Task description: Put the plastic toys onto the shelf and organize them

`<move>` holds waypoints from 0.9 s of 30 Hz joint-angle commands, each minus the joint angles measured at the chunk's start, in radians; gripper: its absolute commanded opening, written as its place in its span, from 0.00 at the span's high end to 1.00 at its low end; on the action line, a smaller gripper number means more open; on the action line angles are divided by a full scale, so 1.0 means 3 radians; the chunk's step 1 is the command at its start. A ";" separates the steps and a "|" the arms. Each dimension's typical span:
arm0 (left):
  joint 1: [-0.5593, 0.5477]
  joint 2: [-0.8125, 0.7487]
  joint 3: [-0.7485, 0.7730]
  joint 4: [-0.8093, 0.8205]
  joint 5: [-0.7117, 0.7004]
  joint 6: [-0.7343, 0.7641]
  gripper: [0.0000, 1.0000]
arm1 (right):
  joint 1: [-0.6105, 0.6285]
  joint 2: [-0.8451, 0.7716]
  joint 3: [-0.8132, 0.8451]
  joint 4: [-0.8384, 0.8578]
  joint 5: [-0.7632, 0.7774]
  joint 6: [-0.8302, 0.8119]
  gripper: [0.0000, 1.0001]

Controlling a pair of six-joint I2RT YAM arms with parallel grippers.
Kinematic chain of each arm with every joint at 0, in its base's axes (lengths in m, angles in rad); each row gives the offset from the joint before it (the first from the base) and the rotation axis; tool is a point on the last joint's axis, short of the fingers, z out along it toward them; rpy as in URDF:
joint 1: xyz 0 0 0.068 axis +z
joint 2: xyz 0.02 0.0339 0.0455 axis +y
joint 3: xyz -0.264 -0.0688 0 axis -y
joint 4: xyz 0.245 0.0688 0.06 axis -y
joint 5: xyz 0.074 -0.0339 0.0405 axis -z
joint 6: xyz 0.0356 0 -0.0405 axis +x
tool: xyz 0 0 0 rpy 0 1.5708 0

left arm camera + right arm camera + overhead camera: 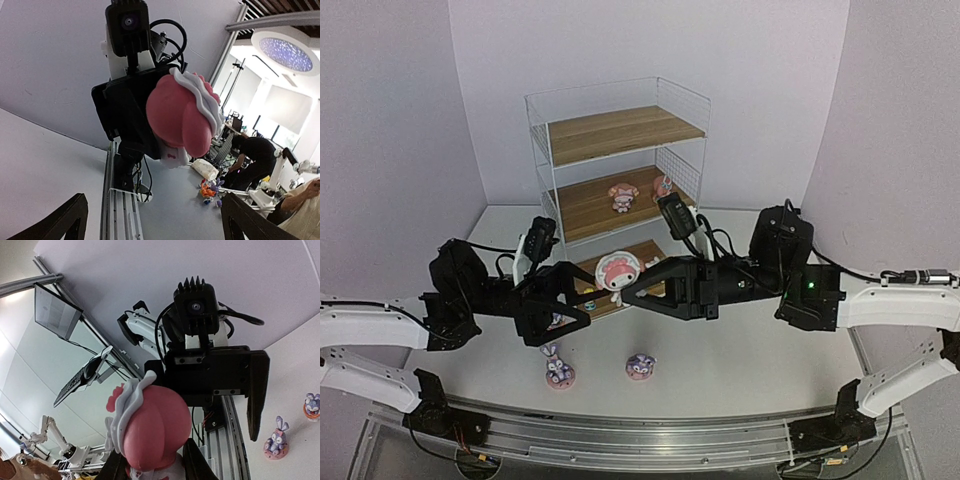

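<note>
A pink-hooded white toy (620, 274) hangs in the air in front of the shelf's (620, 133) bottom board. My right gripper (626, 297) is shut on its lower body; in the right wrist view the fingers (196, 462) press both sides of the toy (152, 432). My left gripper (586, 297) faces it from the left, open and apart from it, and its wrist view shows the toy (182, 115) beyond the spread fingertips (75, 212). Two pink-white toys (623, 196) stand on the middle board. A purple bunny (558, 367) and a second purple toy (640, 366) stand on the table.
The top board (650, 125) of the shelf is bare. The shelf's white wire side (678, 170) rises behind my right arm. Small toys lie partly hidden under the left gripper near the bottom board (590, 304). An aluminium rail (640, 440) runs along the near table edge.
</note>
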 commanded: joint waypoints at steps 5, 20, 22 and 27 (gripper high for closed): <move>-0.0103 -0.0044 0.0026 0.0678 -0.0504 -0.0232 0.17 | 0.0005 -0.0006 -0.0039 0.0252 0.0315 0.0009 1.00; -0.0103 0.0273 0.0265 0.1181 0.0494 -0.0216 0.20 | 0.0013 0.0747 0.0248 0.1615 -0.1026 0.1438 1.00; -0.0103 0.0278 0.0228 0.1239 0.0552 -0.0207 0.20 | 0.0030 0.0722 0.0250 0.1691 -0.1073 0.1442 1.00; -0.0104 0.0329 0.0209 0.1438 0.0712 -0.0287 0.20 | 0.0071 0.0760 0.0275 0.2019 -0.1265 0.1649 1.00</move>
